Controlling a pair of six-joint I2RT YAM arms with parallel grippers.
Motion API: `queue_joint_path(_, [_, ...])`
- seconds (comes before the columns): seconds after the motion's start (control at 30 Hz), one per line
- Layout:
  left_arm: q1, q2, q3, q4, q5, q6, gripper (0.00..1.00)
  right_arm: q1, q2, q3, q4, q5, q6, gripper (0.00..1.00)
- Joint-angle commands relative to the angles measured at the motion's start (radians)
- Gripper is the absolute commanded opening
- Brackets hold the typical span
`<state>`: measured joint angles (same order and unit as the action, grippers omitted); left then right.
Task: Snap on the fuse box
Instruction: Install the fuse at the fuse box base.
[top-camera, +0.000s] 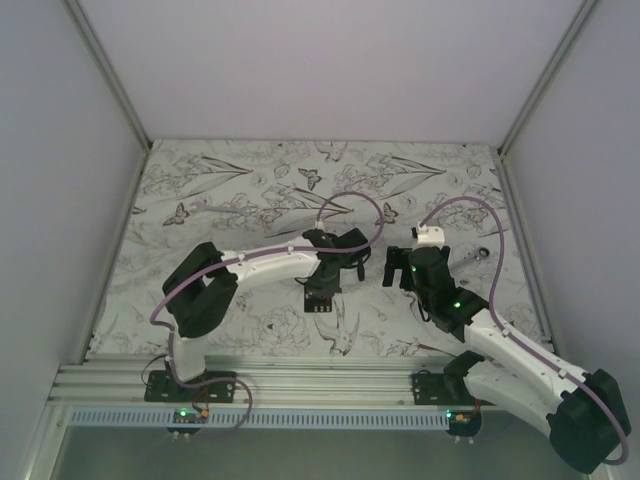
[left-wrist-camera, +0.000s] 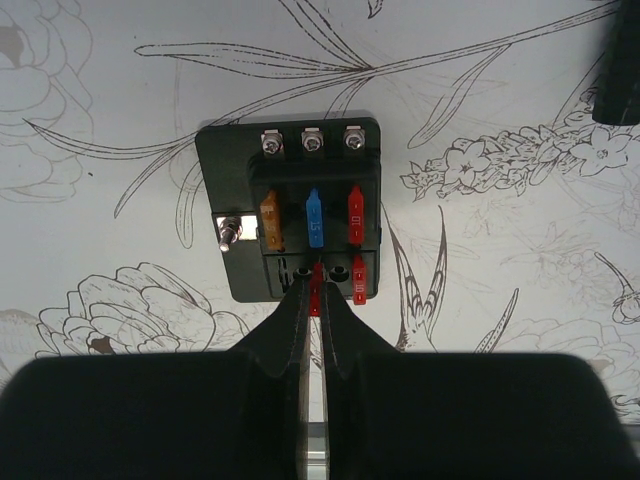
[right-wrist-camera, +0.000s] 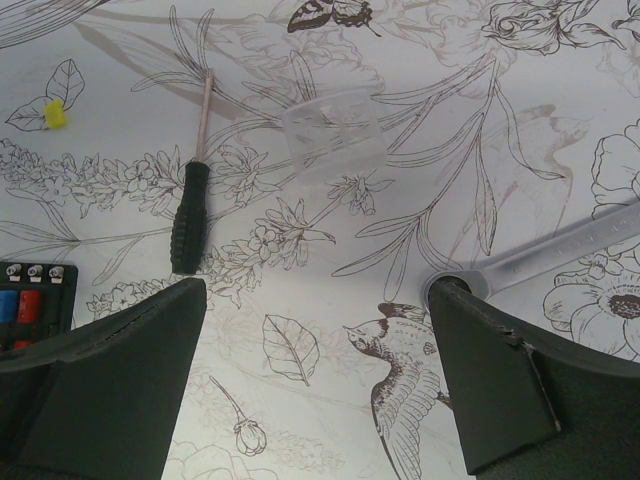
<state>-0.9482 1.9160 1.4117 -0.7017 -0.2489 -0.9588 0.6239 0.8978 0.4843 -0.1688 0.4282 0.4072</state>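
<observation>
Fuse box (left-wrist-camera: 290, 190) flat on bench (left-wrist-camera: 500, 350); left tool (left-wrist-camera: 316, 300) closed tight, tips at a red fuse (left-wrist-camera: 316, 283) in the box's near row, probably seating it; right tool (right-wrist-camera: 315, 300) wide, empty, right of the box, near the loose clear cover (right-wrist-camera: 333, 135).

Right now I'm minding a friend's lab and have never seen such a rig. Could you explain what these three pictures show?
The machine is two robot arms, a left arm and a right arm, bolted at the near edge of a flower-patterned table. One picture looks down from above. The other two come from a camera on each wrist. The left claw is shut, pinching a small red fuse at the black fuse box. The right claw is wide open and holds nothing. Its camera shows a screwdriver, a clear plastic cover, a loose yellow fuse and a silver wrench lying on the table.
</observation>
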Motion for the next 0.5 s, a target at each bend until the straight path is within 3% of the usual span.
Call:
queue_joint_path(0.0, [-0.019, 0.032, 0.004, -0.042, -0.006, -0.02, 0.0, -0.007, 0.001, 0.003, 0.016, 0.001, 0.016, 1.0])
queue_joint_path(0.47, [-0.05, 0.052, 0.015, -0.042, -0.029, 0.006, 0.0, -0.007, 0.006, 0.003, 0.017, -0.003, 0.015, 1.0])
